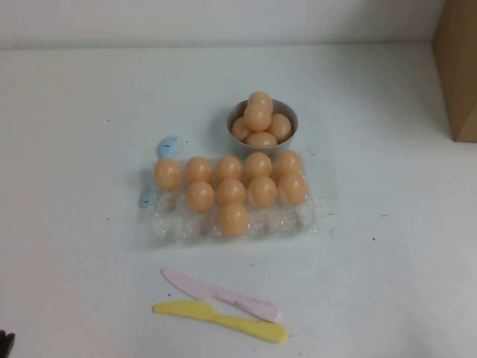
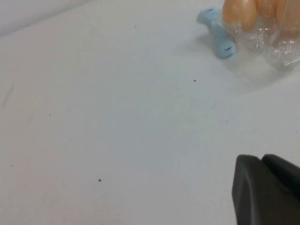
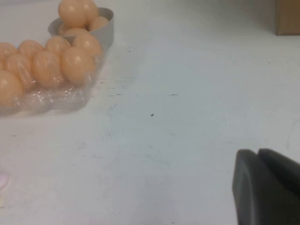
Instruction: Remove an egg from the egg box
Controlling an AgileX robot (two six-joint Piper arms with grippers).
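The clear plastic egg box (image 1: 179,224) lies mid-table and holds several peach-orange eggs (image 1: 233,218) in its cups. In the right wrist view the egg box (image 3: 56,96) and its eggs (image 3: 77,65) are close by at the upper left. The left wrist view shows only a corner of the box (image 2: 276,47) with a few eggs. My left gripper (image 2: 260,157) is shut and empty, low over bare table and well short of the box; a dark bit of it shows at the near left corner of the high view (image 1: 4,343). My right gripper (image 3: 258,151) is shut and empty, to the box's right.
A small grey bowl (image 1: 292,115) heaped with eggs stands just behind the box. A blue utensil (image 1: 168,145) lies at the box's left end. A pink knife (image 1: 223,294) and a yellow knife (image 1: 223,319) lie in front. A cardboard box (image 1: 458,67) stands far right.
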